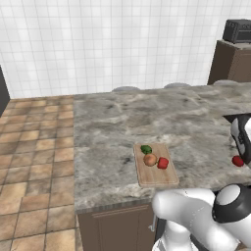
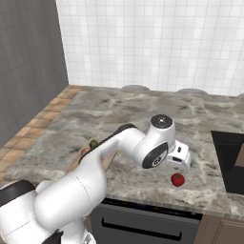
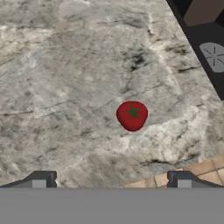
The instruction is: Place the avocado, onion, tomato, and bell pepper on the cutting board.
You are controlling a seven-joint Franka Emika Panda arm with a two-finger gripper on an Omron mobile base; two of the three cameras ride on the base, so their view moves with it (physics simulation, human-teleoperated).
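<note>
Grey-veined marble covers the counter, and the cutting board lies near its front edge. On that board sit three vegetables close together: the avocado toward the far end, the onion just below it, and the bell pepper at about three o'clock from the onion, nearly touching it. In the right base view the arm covers most of the board, with the avocado peeking out beside the white link.

Well apart from the board, at roughly three o'clock from it in the left base view, the tomato rests alone on the marble near the counter's front edge. The gripper hangs above it with its fingers spread wide and nothing between them; in the hand view the tomato lies at twelve o'clock from the fingertips, its green star facing up. A black cooktop occupies the one o'clock corner of that view.
</note>
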